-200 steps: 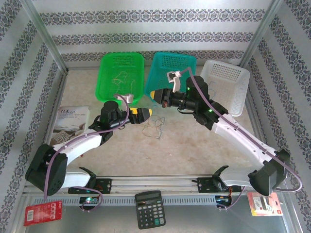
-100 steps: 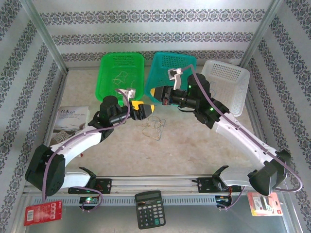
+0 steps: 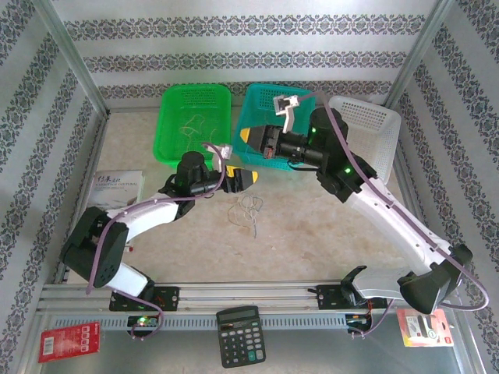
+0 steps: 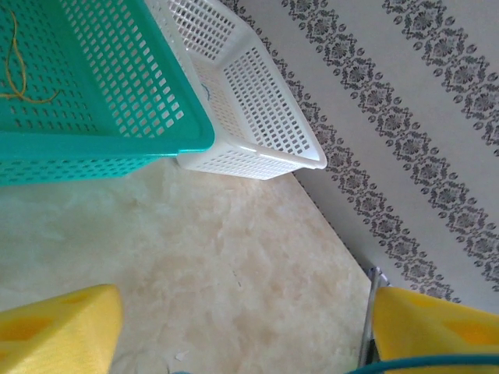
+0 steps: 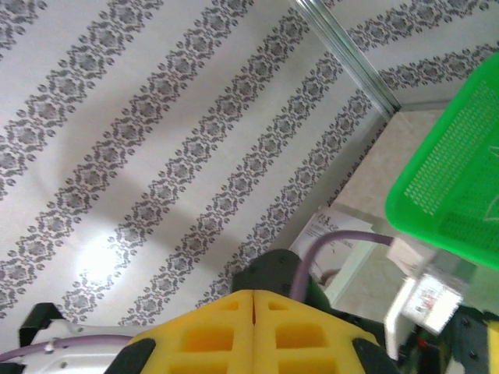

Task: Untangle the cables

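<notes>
Left pincer (image 3: 249, 178) farther right, agape.

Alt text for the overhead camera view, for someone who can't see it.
Over a beige table, the open left gripper hangs near a tangle of thin cables while the shut right gripper is at the front left corner of the teal basket. A green basket and a white basket flank it by the far wall.

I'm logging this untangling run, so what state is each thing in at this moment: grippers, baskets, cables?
left gripper: open, nothing between the fingers.
right gripper: shut, pads pressed together.
cables on the table: a loose tangle, one cable running up to the grippers.
green basket: upright, a thin wire inside.
teal basket: upright, a yellow wire inside.
white basket: upright; contents unclear.
</notes>
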Controlling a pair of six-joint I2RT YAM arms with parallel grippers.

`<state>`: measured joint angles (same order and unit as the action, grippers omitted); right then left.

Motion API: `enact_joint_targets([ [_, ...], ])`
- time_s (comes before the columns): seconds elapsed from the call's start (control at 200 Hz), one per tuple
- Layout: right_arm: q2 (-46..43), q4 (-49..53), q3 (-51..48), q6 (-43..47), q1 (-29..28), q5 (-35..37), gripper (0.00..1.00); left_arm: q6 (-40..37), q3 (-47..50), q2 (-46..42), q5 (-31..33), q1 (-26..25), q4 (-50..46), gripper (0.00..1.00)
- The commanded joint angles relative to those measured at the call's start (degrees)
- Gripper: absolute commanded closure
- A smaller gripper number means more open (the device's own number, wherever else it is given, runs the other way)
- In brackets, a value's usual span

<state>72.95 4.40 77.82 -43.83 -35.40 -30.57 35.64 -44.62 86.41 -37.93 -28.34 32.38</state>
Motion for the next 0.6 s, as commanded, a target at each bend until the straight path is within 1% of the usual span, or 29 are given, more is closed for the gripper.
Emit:
enact_joint_targets([
  [0.0, 0.1, -2.3, 4.0, -1.6, -0.3, -1.8, 1.00, 1.7, -1.5, 0.8, -2.0, -0.9, 6.8, 0.31],
  [0.05, 0.3, -2.3, 5.6, -1.8, -0.1, -2.0, 1.00, 2.1, -1.2, 1.1, -2.1, -1.0, 7.2, 0.40],
  [0.135, 1.0, -2.3, 8.5, -1.9, 0.2, -2.2, 1.00, 2.6, -0.6, 1.3, -2.1, -1.0, 8.1, 0.52],
  [0.31, 3.0, -1.3, 16.2, -1.1, 1.2, -2.4, 1.00, 3.3, 1.0, 1.7, -1.6, -1.1, 9.6, 0.69],
  [0.35, 3.6, -0.9, 18.1, -0.9, 1.5, -2.4, 1.00, 3.4, 1.4, 1.8, -1.5, -1.2, 9.7, 0.72],
  [0.47, 5.2, -0.2, 23.4, -0.9, 3.0, -2.3, 1.00, 3.6, 2.5, 1.9, -1.0, -1.1, 10.3, 0.75],
  [0.595, 6.4, -0.2, 27.6, -1.0, 4.4, -1.8, 1.00, 3.8, 3.4, 2.0, -0.8, -1.2, 11.0, 0.83],
])
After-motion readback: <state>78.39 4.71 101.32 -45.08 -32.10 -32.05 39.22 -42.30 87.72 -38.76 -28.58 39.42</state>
